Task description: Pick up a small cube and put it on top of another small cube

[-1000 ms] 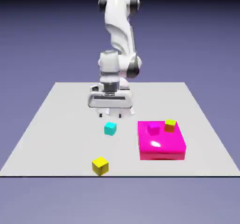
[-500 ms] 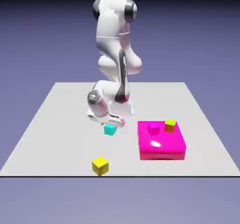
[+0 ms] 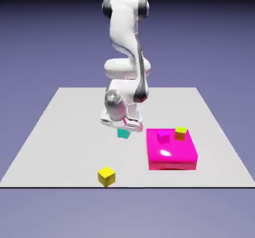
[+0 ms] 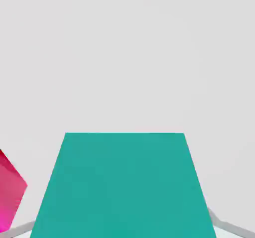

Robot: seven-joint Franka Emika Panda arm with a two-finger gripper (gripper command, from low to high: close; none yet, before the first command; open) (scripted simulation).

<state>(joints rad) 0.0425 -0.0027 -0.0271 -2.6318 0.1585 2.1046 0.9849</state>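
My gripper is shut on a small teal cube, which hangs just above the table, left of the magenta block. In the hand view the teal cube fills the lower middle and hides most of the fingers; only thin grey slivers show at the bottom corners. A small yellow cube lies near the table's front edge. On the big magenta block sit a small magenta cube and a yellow-green and orange cube.
The magenta block shows as a corner at the hand view's lower left. The grey table reaches to its front edge just past the yellow cube. The arm's white links rise behind the hand.
The hand dropped onto the teal cube, turned and shut on it, then carried it up off the table and slightly toward the exterior view's right, nearer the magenta block.
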